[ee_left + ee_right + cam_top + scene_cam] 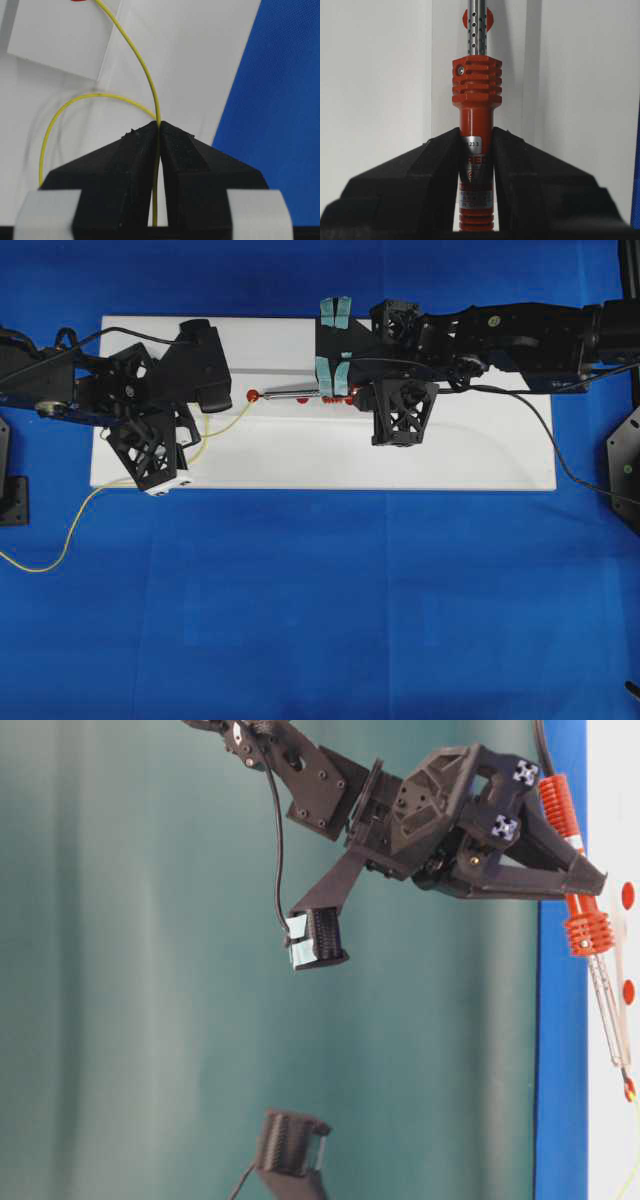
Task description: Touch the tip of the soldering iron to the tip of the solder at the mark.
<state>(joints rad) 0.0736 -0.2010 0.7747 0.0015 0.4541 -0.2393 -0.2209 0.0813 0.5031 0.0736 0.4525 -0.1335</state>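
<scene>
Fingers [445, 165] — one soldering iron [476, 105], one solder [145, 70]

Iron tip at red mark, overhead.
Right gripper [338, 380] clamps soldering iron [300, 394]; solder [225, 427] runs from left gripper [205, 410] toward red mark [253, 395].

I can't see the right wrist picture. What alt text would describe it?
A black gripper is shut on the red-orange handle of a soldering iron, which points straight away from the camera. Its ribbed collar and perforated silver shaft run up over a white board, and a red mark shows behind the shaft at the top.
</scene>
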